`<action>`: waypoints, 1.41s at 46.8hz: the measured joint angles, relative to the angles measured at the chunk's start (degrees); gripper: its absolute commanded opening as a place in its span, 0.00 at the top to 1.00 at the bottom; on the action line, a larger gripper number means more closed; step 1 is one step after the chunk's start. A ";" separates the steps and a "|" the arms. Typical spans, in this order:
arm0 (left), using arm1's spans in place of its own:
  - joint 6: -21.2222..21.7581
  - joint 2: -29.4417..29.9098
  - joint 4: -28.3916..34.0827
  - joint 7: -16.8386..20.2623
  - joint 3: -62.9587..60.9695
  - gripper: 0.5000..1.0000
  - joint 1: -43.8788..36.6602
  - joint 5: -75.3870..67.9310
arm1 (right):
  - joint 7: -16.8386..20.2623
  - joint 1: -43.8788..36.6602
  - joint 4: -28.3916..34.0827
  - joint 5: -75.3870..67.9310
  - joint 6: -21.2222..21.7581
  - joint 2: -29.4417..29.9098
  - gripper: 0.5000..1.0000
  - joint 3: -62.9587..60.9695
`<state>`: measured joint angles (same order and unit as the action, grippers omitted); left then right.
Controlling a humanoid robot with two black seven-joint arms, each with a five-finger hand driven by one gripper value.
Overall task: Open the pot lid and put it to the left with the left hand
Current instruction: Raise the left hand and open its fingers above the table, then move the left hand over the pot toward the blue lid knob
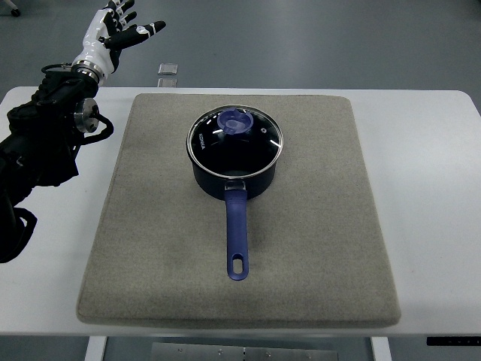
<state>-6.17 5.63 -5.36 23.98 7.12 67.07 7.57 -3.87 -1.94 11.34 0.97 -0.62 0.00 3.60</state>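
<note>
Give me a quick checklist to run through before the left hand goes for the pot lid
1. Lid seated on the pot: ok, it sits level on the rim.
2. Lid knob exposed: ok, nothing covers it.
3. Left hand free: ok, fingers spread, holding nothing, raised beyond the table's far left corner.
4. Landing spot left of the pot: ok, the grey mat is bare there.
5. Pot handle out of the way: ok, it points toward the robot, not left.
6. Right hand clear: cannot tell, it is out of view.
</note>
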 measured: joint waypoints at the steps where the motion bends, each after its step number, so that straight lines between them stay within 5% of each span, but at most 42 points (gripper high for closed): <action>1: 0.01 0.00 0.00 0.01 0.00 0.07 0.00 0.00 | 0.00 -0.01 0.00 0.00 0.00 0.00 0.17 0.00; 48: -3.80 0.72 -0.21 0.06 -1.05 0.02 -0.24 -0.81 | 0.00 -0.02 0.00 0.00 0.00 0.00 0.17 0.00; 66: -7.51 0.74 -0.70 3.19 -9.20 0.02 6.41 -26.10 | 0.00 -0.02 0.00 0.00 0.00 0.00 0.17 0.00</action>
<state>-13.68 6.37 -6.05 27.17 -2.08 73.48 -18.53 -3.87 -1.97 11.34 0.97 -0.62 0.00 3.60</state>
